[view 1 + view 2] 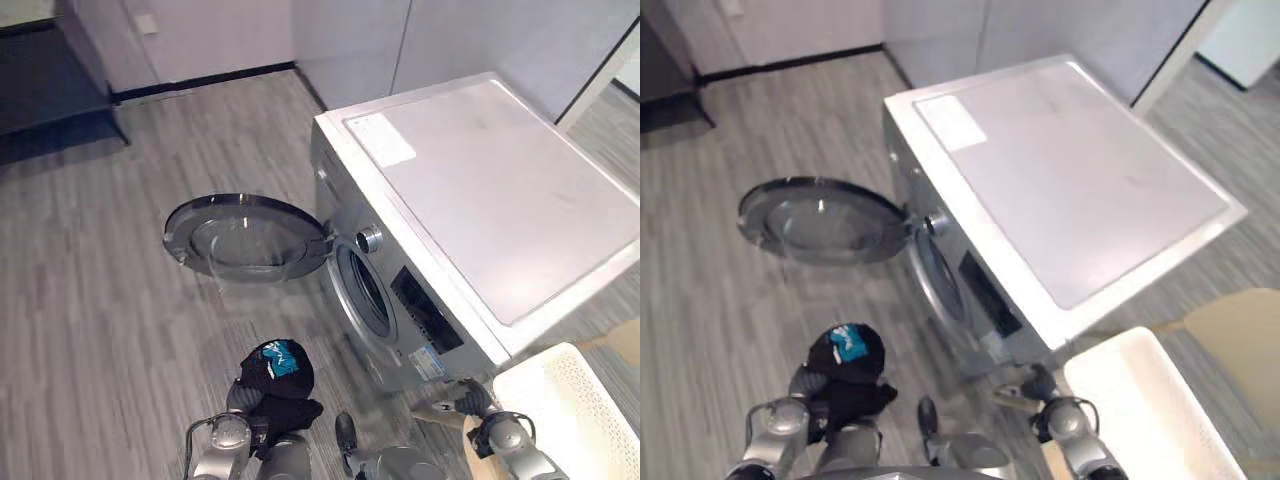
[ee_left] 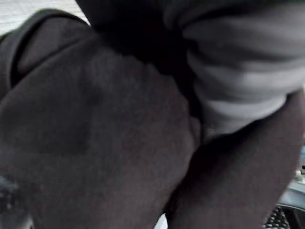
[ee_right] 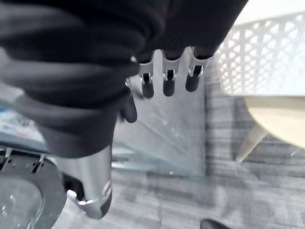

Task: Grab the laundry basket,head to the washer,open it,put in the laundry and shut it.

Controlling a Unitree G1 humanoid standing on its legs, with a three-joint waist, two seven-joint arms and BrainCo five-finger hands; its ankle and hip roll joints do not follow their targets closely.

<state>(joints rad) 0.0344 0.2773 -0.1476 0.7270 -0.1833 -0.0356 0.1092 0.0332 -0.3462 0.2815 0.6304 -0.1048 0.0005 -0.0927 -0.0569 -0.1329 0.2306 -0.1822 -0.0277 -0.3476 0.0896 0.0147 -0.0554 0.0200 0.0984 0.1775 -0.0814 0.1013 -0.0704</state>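
Left hand point(image 1: 262, 405) buried under dark laundry point(image 1: 277, 372), fingers hidden, drum inside washer point(image 1: 470, 220) too dark to read, white basket point(image 1: 575, 405) cut off by the frame's corner.

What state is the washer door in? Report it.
Open. The washer door is swung fully out to the side, and the round drum opening in the washer front is uncovered.

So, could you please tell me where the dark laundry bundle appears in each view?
Left eye view: dark laundry bundle at lower centre-left, in the left hand.
Right eye view: lower left.
Left wrist view: dark cloth fills the picture from very close.
Right wrist view: not in it.
Shared landmark: the open washer door, above the bundle in both eye views.
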